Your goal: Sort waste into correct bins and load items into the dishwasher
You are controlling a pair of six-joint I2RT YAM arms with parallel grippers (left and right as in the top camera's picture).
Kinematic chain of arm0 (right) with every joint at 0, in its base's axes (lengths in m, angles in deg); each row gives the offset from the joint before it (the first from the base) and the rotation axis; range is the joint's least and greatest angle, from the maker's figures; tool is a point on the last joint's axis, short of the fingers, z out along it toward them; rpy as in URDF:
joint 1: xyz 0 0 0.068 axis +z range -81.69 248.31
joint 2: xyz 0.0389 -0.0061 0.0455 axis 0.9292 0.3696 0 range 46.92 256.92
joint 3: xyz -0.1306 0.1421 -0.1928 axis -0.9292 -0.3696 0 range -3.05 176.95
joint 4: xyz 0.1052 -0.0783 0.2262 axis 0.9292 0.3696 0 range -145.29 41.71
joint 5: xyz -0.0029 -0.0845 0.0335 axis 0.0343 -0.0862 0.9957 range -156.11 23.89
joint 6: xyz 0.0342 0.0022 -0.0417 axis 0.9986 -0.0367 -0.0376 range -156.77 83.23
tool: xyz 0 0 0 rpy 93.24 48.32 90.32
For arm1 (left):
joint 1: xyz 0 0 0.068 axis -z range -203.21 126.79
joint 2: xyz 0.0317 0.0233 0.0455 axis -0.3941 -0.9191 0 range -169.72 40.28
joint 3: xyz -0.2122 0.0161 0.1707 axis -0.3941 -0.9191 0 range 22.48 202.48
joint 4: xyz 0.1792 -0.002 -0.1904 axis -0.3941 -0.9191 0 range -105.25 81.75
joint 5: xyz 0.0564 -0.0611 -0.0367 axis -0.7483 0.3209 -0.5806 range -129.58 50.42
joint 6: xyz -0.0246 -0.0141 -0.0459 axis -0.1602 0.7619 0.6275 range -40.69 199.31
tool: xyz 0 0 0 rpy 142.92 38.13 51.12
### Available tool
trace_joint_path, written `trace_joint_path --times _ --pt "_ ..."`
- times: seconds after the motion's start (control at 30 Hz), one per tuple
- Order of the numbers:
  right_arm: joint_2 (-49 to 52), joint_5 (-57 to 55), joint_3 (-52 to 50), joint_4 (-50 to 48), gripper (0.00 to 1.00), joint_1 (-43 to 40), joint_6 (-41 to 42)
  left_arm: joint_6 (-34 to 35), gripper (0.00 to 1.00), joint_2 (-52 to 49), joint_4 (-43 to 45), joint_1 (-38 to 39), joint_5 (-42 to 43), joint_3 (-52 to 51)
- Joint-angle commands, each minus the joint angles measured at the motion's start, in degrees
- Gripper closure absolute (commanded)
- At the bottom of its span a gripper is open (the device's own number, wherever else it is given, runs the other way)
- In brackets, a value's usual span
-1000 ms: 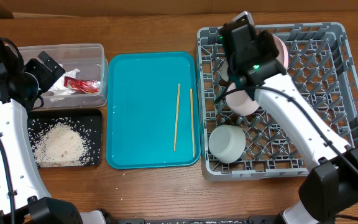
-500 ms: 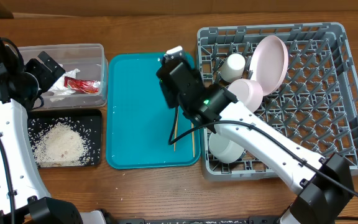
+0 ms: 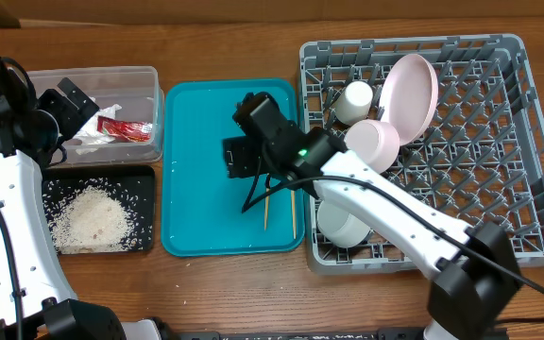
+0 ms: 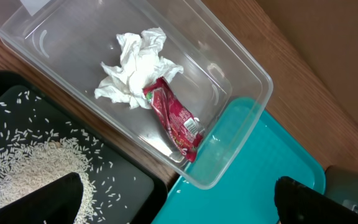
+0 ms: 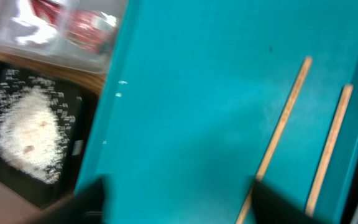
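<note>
Clear tub, far left – crumpled tissue, red wrapper. Glossy black tray – loose rice. Grey lattice rack, right – pink plate, cup, bowls. Left gripper wide; right gripper part-open, empty.

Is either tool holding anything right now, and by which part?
Nothing. Right tool is open above the chopsticks, which lie on the tray; left tool is open near the tub.

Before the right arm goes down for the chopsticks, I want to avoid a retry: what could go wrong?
1. The two chopsticks lie close and parallel on the teal tray, and the open right gripper is not centred on them, so it may catch only one.
2. They lie flat and thin, so it may just push them along.
</note>
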Motion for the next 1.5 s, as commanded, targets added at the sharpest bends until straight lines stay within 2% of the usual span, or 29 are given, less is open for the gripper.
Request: trace_joint_path --times 0.0,0.37,0.6,0.77,0.93,1.0,1.1,1.2,1.33,1.47 --pt "3.1 -1.4 -0.8 0.0 0.57 0.3 5.0 0.8 0.00 -0.2 0.1 -0.2 0.5 1.5" --pt "12.3 -12.5 -0.8 1.6 0.66 0.3 14.4 0.8 0.00 -0.2 0.1 -0.2 0.5 1.5" --pt "16.5 -13.0 -0.8 1.4 0.72 0.1 14.5 0.8 0.00 -0.2 0.1 -0.2 0.5 1.5" --pt "18.6 -13.0 -0.8 0.6 0.72 0.1 14.5 0.8 0.00 -0.2 0.1 -0.2 0.5 1.5" --pt "18.7 -12.9 -0.8 0.6 0.84 0.1 14.5 0.8 0.00 -0.2 0.1 -0.2 0.5 1.5" --pt "18.7 -12.3 -0.8 1.1 0.94 0.1 14.5 0.8 0.00 -0.2 0.1 -0.2 0.5 1.5" --pt "18.6 -11.1 0.0 2.1 0.96 0.0 14.5 0.8 0.00 -0.2 0.1 -0.2 0.5 1.5" --pt "17.7 -11.2 2.4 3.1 0.96 -0.3 13.3 0.8 0.00 -0.2 0.1 -0.2 0.5 1.5" --pt "14.8 -9.9 8.2 6.3 0.96 -0.3 3.4 0.8 0.00 -0.2 0.1 -0.2 0.5 1.5" --pt "10.4 -10.1 13.9 10.3 0.96 -1.1 -2.0 0.8 0.00 -0.2 0.1 -0.2 0.5 1.5"
